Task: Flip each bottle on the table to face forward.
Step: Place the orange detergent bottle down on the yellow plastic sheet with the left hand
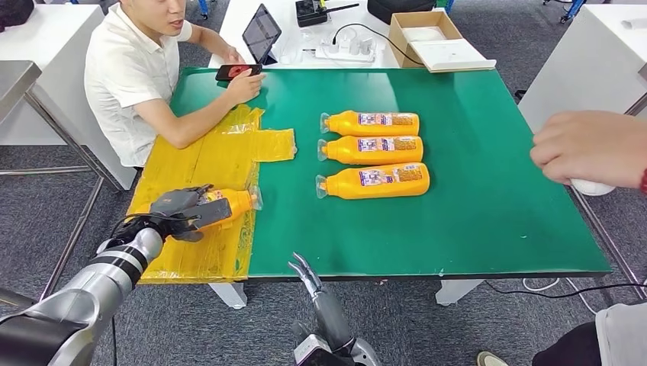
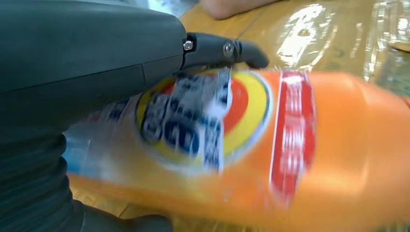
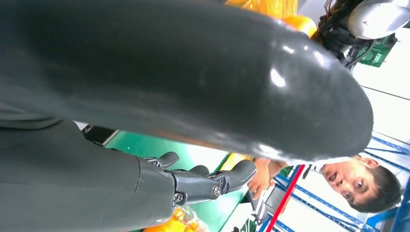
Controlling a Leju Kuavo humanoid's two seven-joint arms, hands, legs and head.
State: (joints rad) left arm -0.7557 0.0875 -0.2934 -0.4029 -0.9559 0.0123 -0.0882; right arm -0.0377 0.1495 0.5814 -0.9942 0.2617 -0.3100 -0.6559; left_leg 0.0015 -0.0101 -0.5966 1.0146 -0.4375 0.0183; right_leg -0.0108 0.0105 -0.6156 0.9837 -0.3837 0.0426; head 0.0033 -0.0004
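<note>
At the near edge of the table point(image 1: 488, 229), the right robot hand point(image 1: 307, 272) is seen raised below the green surface, its fingers apart and nothing held in them; in the right wrist view the dark fingers point(image 3: 212, 181) are shown slightly curled in open air. To the left, one orange bottle point(image 1: 229, 204) is gripped by the left robot hand point(image 1: 179, 211), the bottle lying on its side over the yellow sheet point(image 1: 210, 164) at the table's near left corner, its clear cap pointing toward the green mat. In the left wrist view, the held bottle point(image 2: 290, 150) is shown blurred, its round blue, yellow and red label turned to the camera, with a dark finger point(image 2: 227, 50) laid over its upper side.

Further in, near the middle of the table, three more orange bottles are lined up side by side, all lying flat with caps to the left: the nearest bottle point(image 1: 374, 181), the middle bottle point(image 1: 371, 149) and the farthest bottle point(image 1: 371, 123). Four bottles are counted in all.

At the right edge, a person's hand point(image 1: 591, 149) is seen resting over a white object. At the far left, a seated person point(image 1: 141, 69) is seen leaning an arm on the yellow sheet, a phone point(image 1: 238, 72) held in the hand. Beyond the table, one tablet point(image 1: 261, 33) and one cardboard box point(image 1: 427, 34) are set on a white surface.
</note>
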